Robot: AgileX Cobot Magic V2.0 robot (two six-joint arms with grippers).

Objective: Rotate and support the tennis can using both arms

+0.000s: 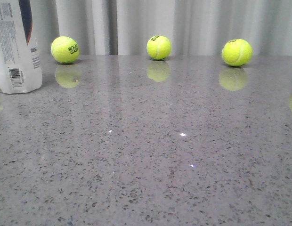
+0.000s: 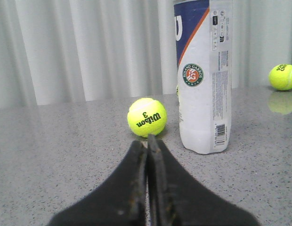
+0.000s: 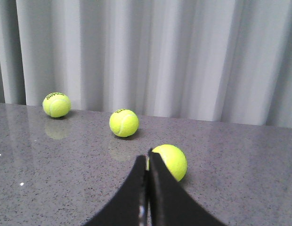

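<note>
Just beyond the closed left pincer [image 2: 147,141], the tennis can [image 2: 203,75] stands upright.

Non-task items only: grey speckled table [image 1: 150,179], glossy enough that it mirrors whatever sits on it. Three yellow-green tennis balls along its far edge in the front view: left ball [image 1: 65,49] with dark print, middle ball [image 1: 158,47], right ball [image 1: 237,52], well apart from each other. Pale pleated curtain [image 1: 193,23] behind them. My left wrist view picks up another ball printed "Wilson 3" [image 2: 147,117]. My right wrist view has one plain ball [image 3: 170,161] closest, two more further back.
</note>
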